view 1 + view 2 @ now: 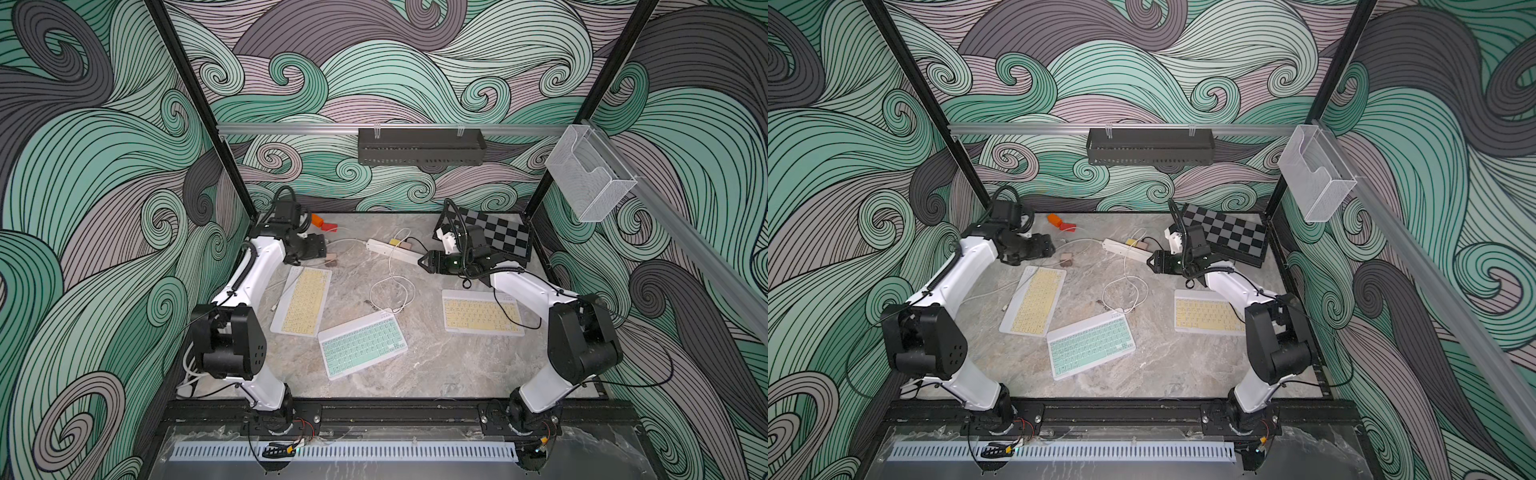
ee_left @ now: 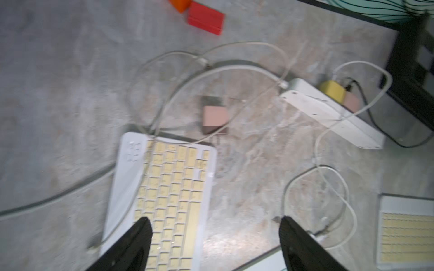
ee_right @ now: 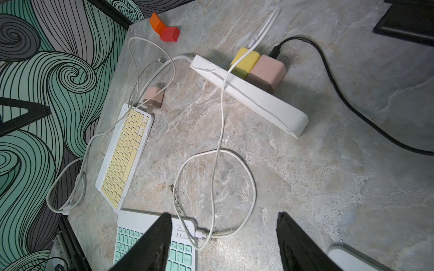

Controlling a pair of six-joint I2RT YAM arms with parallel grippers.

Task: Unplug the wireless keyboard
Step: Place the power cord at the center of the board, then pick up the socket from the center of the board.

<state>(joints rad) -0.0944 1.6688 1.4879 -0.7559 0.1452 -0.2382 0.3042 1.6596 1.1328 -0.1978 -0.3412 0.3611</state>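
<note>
On the robot's side of the power strip (image 1: pixel 392 249), the mint keyboard (image 1: pixel 362 345) lies with its white plug (image 3: pixel 199 233) at the strip-facing corner, nearer the right gripper (image 3: pixel 223 218); both it and the left gripper (image 2: pixel 214 220) gape empty.

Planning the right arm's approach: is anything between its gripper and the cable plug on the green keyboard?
Nothing visible does. The open right gripper hangs above the table; the plug at the green keyboard lies exposed, only its own white cable looped alongside.

Power strip (image 1: pixel 392 250) behind middle keyboard (image 1: pixel 362 345) (chessboard (image 1: pixel 500 236) right of strip).
</note>
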